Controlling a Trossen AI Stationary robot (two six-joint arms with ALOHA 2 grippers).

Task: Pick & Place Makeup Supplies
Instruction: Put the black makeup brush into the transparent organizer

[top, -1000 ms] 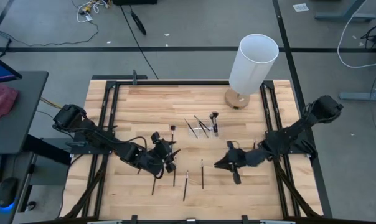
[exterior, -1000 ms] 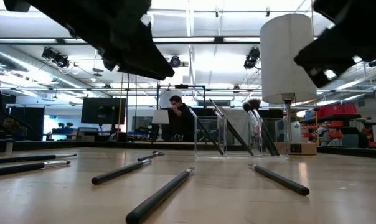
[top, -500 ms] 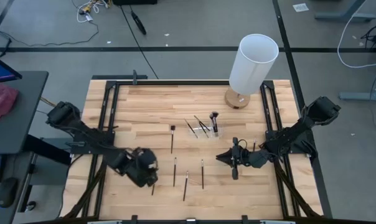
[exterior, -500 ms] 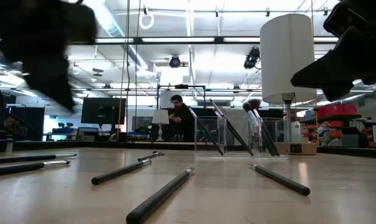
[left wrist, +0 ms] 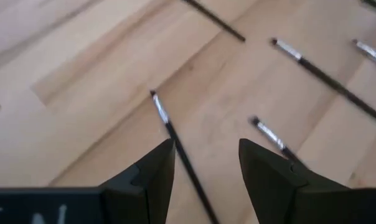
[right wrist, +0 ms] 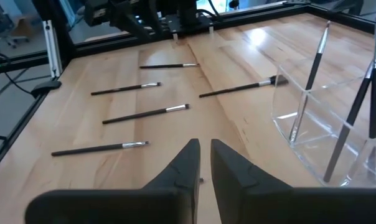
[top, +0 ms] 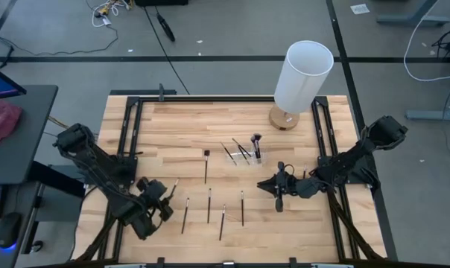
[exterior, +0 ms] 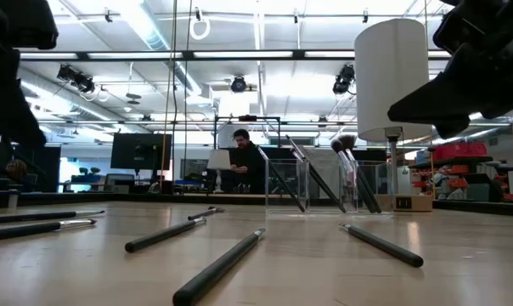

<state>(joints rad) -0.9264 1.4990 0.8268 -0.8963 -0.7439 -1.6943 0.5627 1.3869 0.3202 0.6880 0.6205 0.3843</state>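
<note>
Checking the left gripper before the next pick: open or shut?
Open. The left gripper shows a clear gap between its fingers, nothing in it; one brush lies on the table beneath.

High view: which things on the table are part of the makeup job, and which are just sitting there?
Part of the job:
- loose makeup brushes lying on the table
- brushes in the holder
- clear plastic holder

Just there:
- white cylinder lamp
- cables on the floor
</note>
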